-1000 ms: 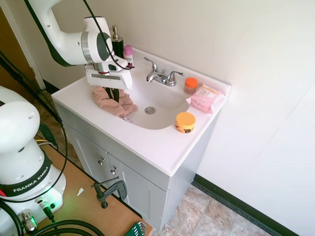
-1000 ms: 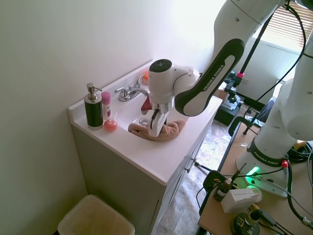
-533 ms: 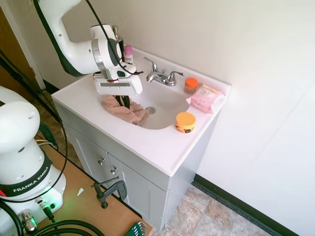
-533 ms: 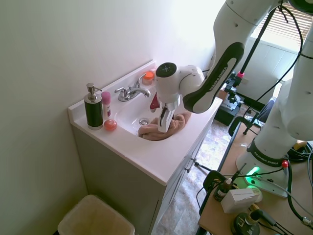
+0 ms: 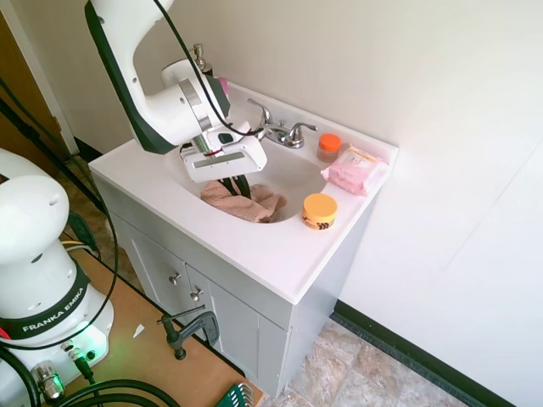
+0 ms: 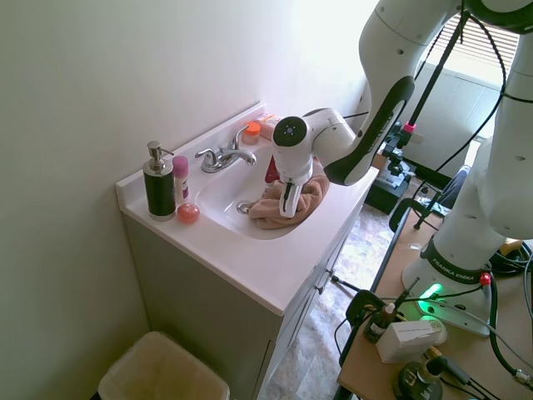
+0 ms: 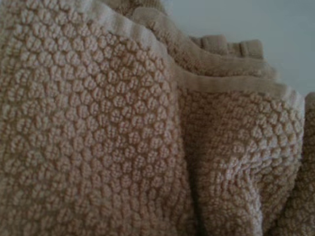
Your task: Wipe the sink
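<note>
Glossy white oval sink (image 5: 293, 174), its long axis running along the vanity top under a pale wall, holds the crumpled beige waffle-weave cloth (image 5: 242, 202) my claw (image 5: 240, 188) grips.

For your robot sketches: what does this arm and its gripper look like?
The arm is glossy white with dark joint bands, one printed "FRANKA EMIKA". Black cables run along it. The gripper has a white boxy body with dark fingers.
</note>
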Controlling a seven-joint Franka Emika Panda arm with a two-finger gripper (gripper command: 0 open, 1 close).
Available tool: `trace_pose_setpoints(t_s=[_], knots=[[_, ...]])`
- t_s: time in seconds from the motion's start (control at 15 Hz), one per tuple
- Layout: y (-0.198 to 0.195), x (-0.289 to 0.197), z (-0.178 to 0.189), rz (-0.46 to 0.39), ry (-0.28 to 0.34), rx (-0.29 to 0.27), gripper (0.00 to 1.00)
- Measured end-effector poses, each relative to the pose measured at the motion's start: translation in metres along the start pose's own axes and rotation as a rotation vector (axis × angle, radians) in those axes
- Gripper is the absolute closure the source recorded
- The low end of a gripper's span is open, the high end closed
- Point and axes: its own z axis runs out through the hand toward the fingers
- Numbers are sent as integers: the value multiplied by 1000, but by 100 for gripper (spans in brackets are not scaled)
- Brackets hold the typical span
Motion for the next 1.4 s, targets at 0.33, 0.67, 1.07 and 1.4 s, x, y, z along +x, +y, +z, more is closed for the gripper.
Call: trace_pose_setpoints(t_s=[0.33,0.67,1.07,1.4], knots=[[-18,10,16,20,102,-1,100],[-32,27,26,40,185,-15,100],[-80,-2,-2,26,200,54,100],[-106,-23,-24,50,157,99,100]])
